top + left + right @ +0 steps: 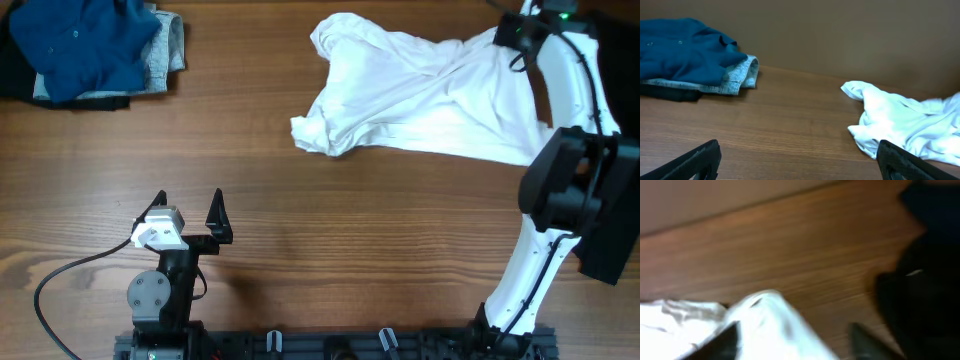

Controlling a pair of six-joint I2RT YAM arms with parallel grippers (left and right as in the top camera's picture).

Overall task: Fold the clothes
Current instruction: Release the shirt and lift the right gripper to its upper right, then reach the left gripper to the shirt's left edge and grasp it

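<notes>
The white T-shirt [420, 95] lies crumpled on the wooden table at the far right, with no lettering showing. It also shows in the left wrist view [900, 120]. My right gripper [510, 35] is at the shirt's far right edge. In the blurred right wrist view its fingers [792, 342] stand apart, with a ridge of the white shirt [770, 315] between them. My left gripper [189, 200] is open and empty near the front left, well apart from the shirt, with bare table between its fingers [800, 160].
A pile of clothes sits at the far left corner: a blue garment [85, 45] on top, a grey one [172, 45] under it and a black one [15, 75] at the bottom. The pile also shows in the left wrist view [685, 50]. A black cable [60, 285] loops by the left arm's base.
</notes>
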